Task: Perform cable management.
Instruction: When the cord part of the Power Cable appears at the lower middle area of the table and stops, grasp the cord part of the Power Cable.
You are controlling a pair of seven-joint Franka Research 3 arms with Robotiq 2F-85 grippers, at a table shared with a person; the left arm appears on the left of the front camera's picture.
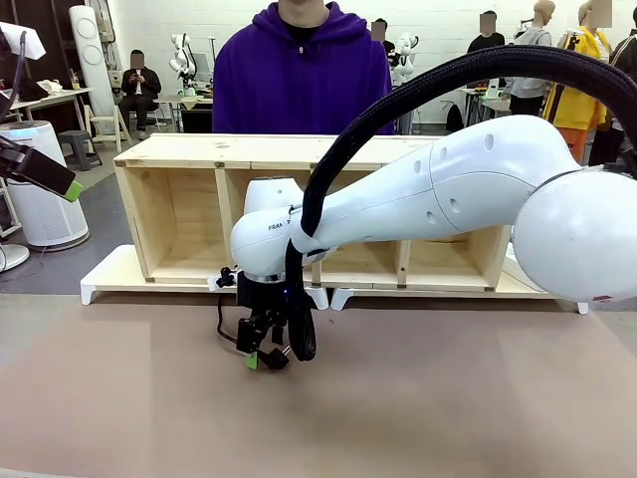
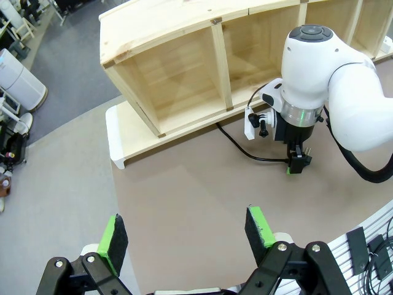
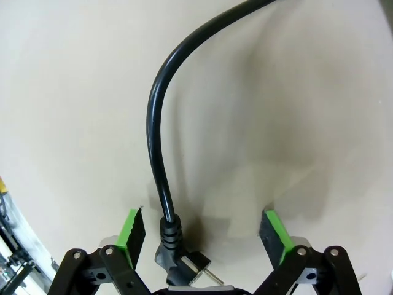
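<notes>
Cable (image 3: 152, 123): lying on the counter (image 1: 448, 398) before the wooden shelf (image 1: 179, 151), plug (image 3: 182, 263) sitting between the right jaws.
Right jaws: spread, gripping nothing.
Left jaws: spread, empty.
Risk: closing off-centre could be pushing the plug out.

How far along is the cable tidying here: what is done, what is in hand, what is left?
Done: the right pincer is down at the table, straddling the plug of the cable. In hand: the grasp; the pads stand apart from the plug, so nothing is held. Left: the cable lies loose from the wooden shelf, untidied. The left pincer hovers open.
</notes>
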